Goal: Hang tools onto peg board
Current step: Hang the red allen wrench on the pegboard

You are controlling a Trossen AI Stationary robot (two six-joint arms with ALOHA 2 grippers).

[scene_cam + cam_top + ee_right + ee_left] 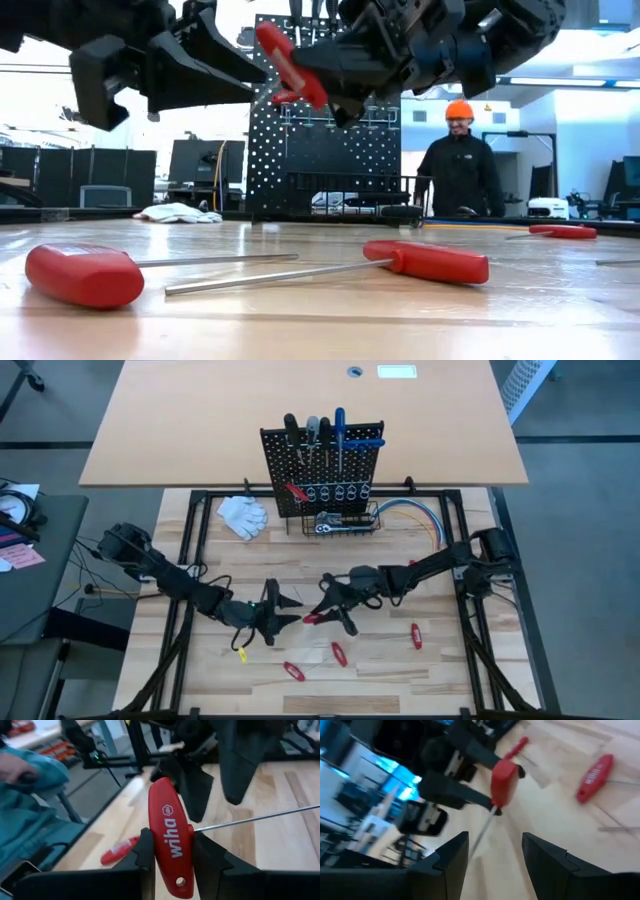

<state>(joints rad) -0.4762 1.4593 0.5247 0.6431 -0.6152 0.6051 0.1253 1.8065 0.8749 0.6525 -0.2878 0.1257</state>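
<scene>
Right gripper (172, 857) clamped on a red T-handle driver (170, 840), left gripper (495, 855) gaping empty beside it — I'd lift clear, then steer toward the peg board (322, 465) slowly

Two dark arms hang overhead; right claw (335, 75) pinches a red-handled tool (291, 62), tilted, off the table (320, 320). Left claw (215, 60) just beside it, spread, empty. Two red-handled tools lie in front (85, 274) (427, 261), another far right (562, 231). Black peg board (325, 165) upright behind, white gloves (178, 213) at left, person in orange hat (460, 165) beyond.
</scene>
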